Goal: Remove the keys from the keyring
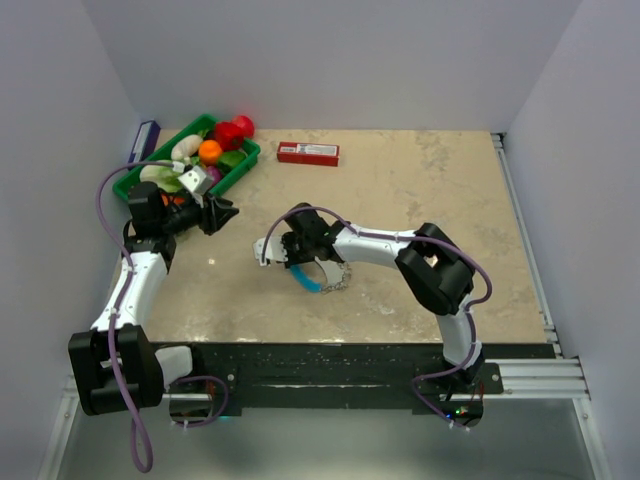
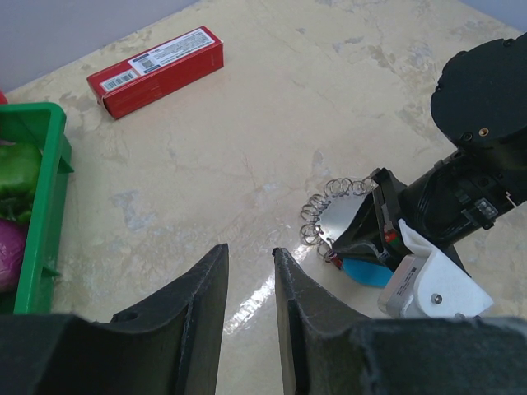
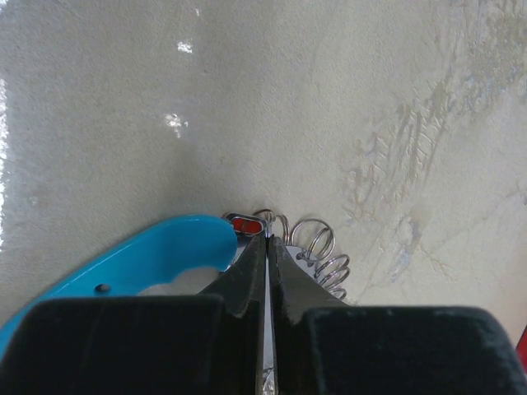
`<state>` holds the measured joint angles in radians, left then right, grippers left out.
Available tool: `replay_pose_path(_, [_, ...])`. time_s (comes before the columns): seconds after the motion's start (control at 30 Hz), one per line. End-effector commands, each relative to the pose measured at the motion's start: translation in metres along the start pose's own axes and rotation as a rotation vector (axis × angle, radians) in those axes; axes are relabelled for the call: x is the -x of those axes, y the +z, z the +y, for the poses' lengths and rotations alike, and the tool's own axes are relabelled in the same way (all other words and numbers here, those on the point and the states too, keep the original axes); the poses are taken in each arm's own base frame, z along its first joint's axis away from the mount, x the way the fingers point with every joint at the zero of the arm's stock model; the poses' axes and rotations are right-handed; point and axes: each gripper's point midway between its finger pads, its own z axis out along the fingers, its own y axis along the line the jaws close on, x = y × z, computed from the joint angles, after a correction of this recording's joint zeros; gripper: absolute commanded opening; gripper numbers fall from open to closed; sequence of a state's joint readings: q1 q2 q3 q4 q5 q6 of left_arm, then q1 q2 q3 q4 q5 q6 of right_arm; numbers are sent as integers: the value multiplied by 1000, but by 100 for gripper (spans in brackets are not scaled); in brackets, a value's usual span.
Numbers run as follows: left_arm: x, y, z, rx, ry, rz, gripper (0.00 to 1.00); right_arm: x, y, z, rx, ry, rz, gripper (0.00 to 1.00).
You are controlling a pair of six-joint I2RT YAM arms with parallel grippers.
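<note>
– Keyring from above: where does it lie?
– Middle of the table, under the right gripper. The left gripper hangs well apart, by the green tray
– And the left wrist view?
– Its fingers stand slightly parted, empty, pointed at the keys, likely ready to brace the loop
– Right wrist view?
– Fingers pressed together on a thin silvery sliver, seemingly one of the keys, beside the blue section and the red piece; a firm pinch suits pulling it off
</note>
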<state>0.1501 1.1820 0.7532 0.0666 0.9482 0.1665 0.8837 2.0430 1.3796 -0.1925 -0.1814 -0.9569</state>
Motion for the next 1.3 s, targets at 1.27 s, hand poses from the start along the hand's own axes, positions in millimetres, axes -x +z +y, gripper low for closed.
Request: replay_pose_path(1.27, [14, 56, -75, -462, 113, -25, 35, 60, -149, -42, 155, 258, -515, 0])
